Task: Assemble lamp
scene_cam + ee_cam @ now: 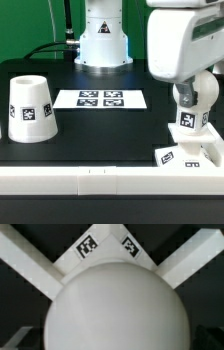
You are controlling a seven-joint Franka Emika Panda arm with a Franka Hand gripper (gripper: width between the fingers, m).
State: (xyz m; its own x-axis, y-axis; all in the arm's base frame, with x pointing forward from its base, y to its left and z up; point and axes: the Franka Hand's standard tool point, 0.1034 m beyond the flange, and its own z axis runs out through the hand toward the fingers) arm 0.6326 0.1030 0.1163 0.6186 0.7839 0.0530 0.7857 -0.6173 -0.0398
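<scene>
The bulb (186, 116) stands upright on the flat square base (190, 154) at the exterior view's right, near the table's front edge. My gripper (192, 100) hangs straight down over it, open, with the bulb's round head between the fingers. In the wrist view the bulb's head (120, 303) fills the middle, and a tagged corner of the base (105, 246) shows beyond it; the fingertips are hardly visible. The cup-like shade (30, 108) stands apart at the exterior view's left, wide end down, with a tag on its side.
The marker board (100, 98) lies flat in the middle of the black table. The arm's white pedestal (102, 40) stands behind it. A white rail (90, 180) runs along the front edge.
</scene>
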